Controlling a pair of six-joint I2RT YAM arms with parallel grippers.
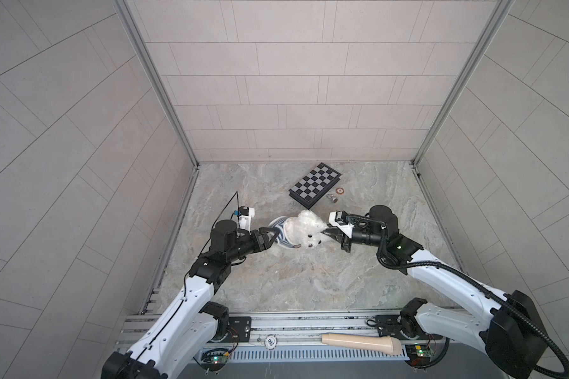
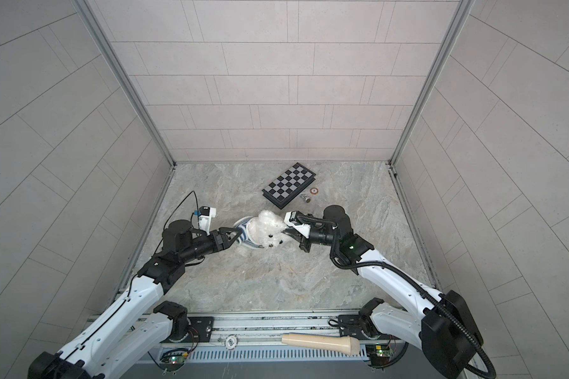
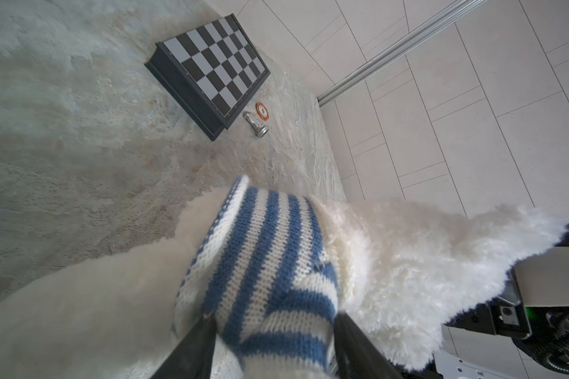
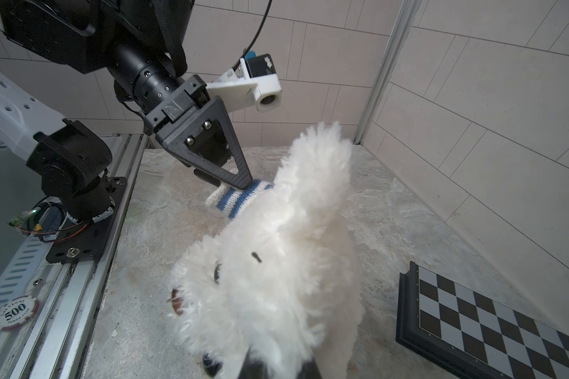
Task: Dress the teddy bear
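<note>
In both top views the bear (image 1: pixel 306 229) (image 2: pixel 268 229) is at mid-surface, stretched between my two arms, nearer to me than the chessboard (image 1: pixel 316 185) (image 2: pixel 289 185). Its head points toward my right arm. The striped shirt (image 1: pixel 281 234) (image 2: pixel 243 234) covers the end toward my left arm. My left end effector (image 1: pixel 274 238) (image 2: pixel 235 238) meets the shirt and my right end effector (image 1: pixel 324 232) (image 2: pixel 284 232) meets the head. A chip (image 1: pixel 340 191) and a chess piece (image 1: pixel 332 198) lie just beside the board, on the surface (image 1: pixel 276 279).

In the left wrist view, my left end effector (image 3: pixel 275 318) stands moderately wide. A bunched fold of shirt (image 3: pixel 266 262) fills the gap, and each of the fingers (image 3: pixel 194 347) presses against the knit, so I am holding the shirt. White fur of the bear (image 3: pixel 408 262) spreads out on both sides of it. The chessboard (image 3: pixel 211 65), chip (image 3: pixel 262 111) and chess piece (image 3: pixel 255 123) lie beyond.

In the right wrist view, my right end effector (image 4: pixel 280 367) is narrow, pinched on the fur of the bear's (image 4: pixel 276 262) head. The face is turned toward my side of the surface, and one limb sticks up. My left end effector (image 4: pixel 243 183) touches the shirt (image 4: pixel 240 197) hem. A corner of the chessboard (image 4: pixel 490 321) shows.
</note>
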